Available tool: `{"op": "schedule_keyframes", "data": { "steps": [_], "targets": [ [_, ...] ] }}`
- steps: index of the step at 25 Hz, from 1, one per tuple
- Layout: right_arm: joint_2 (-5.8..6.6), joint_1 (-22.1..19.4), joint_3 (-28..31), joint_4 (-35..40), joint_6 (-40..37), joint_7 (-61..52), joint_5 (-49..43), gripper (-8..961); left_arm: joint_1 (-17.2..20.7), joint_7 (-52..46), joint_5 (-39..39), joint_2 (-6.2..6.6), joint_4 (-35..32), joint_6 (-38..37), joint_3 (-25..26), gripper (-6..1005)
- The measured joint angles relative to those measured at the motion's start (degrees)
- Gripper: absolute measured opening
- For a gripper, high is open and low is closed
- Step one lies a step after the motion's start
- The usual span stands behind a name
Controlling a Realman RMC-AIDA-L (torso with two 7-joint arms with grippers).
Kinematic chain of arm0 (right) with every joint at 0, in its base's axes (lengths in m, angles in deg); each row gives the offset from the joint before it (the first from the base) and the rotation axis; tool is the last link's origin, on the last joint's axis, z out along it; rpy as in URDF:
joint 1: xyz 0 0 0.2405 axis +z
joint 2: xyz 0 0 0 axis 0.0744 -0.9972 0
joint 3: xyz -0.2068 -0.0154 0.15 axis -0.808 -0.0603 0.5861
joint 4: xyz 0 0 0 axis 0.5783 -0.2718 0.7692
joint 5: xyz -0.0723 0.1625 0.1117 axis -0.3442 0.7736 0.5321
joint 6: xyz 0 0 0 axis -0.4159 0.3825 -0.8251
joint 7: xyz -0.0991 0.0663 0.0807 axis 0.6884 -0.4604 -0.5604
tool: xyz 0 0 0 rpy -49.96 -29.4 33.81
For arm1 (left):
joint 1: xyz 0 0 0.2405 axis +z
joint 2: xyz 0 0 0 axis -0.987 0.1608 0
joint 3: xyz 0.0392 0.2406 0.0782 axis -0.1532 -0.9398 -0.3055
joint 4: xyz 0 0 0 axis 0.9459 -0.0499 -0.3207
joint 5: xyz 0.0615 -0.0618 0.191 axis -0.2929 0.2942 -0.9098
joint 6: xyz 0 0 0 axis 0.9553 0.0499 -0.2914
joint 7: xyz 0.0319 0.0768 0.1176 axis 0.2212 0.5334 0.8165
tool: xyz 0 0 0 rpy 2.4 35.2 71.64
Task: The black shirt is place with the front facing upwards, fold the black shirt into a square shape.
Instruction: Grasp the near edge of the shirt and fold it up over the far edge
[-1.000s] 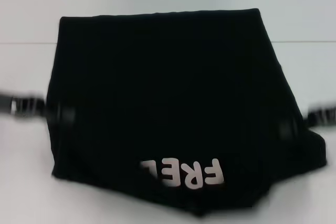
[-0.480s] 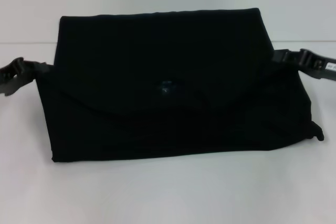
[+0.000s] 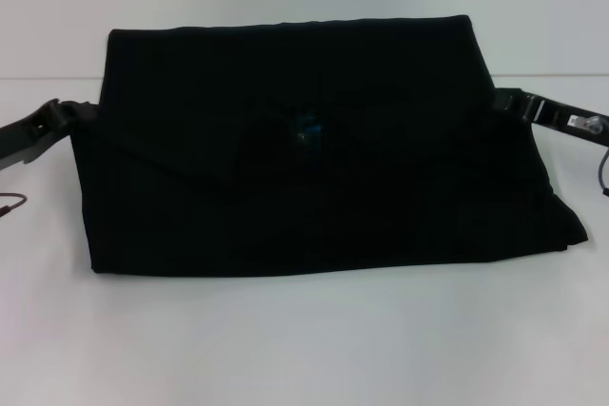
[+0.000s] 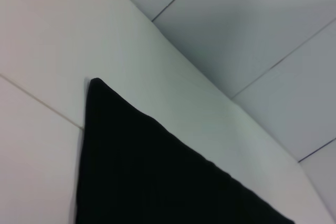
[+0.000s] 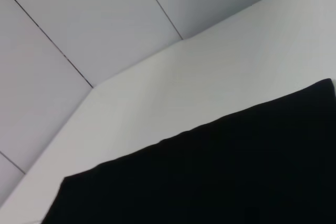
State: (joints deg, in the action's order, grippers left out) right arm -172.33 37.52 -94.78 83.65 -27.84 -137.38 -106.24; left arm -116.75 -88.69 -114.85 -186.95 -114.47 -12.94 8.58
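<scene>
The black shirt [image 3: 314, 197] lies folded into a wide rectangle on the white table [image 3: 304, 349]. An upper layer is turned down over it, and a small blue neck label [image 3: 306, 128] shows near its middle. No print is visible. My left gripper [image 3: 65, 113] is low at the shirt's left edge, near the upper corner. Opposite it, my right gripper [image 3: 507, 100] touches the right edge. The left wrist view shows one corner of the black shirt [image 4: 147, 182]. In the right wrist view a long straight edge of the black shirt [image 5: 220, 177] lies on the table.
A thin cable [image 3: 11, 203] loops at the far left below the left arm. A seam line [image 3: 552, 76] crosses the table behind the shirt. Both wrist views show the table's far edge, with a panelled wall [image 5: 79, 19] beyond it.
A second ago the shirt's near part with the white print was raised between the grippers. It now lies folded flat with the print hidden, and both grippers sit at the upper side edges.
</scene>
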Motion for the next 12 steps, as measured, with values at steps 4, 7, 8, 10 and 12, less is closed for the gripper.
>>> {"op": "schedule_keyframes", "data": {
  "steps": [4,7,8,10,12],
  "targets": [
    [-0.5,0.36,-1.85,-0.21,3.47,0.52,0.23,74,-0.72,0.85,0.24,-0.94,0.32,3.56,-1.99,33],
    [-0.75,0.47,-1.85,-0.9,4.91,2.74,1.87,81,-1.15,1.75,0.45,-1.96,0.22,7.02,-2.33,70],
    [-0.76,0.5,-1.96,-1.37,5.29,3.71,2.68,125,-1.15,1.75,0.45,-1.96,0.22,7.02,-2.33,82],
    [-0.77,0.64,-2.13,-1.95,6.17,4.59,3.32,214,-1.41,3.87,0.96,-2.53,0.32,8.64,-2.33,106],
    [-0.77,0.86,-2.14,-2.14,7.13,4.58,3.32,302,-1.6,4.22,1.01,-2.57,0.54,9.11,-2.49,131]
  ]
}}
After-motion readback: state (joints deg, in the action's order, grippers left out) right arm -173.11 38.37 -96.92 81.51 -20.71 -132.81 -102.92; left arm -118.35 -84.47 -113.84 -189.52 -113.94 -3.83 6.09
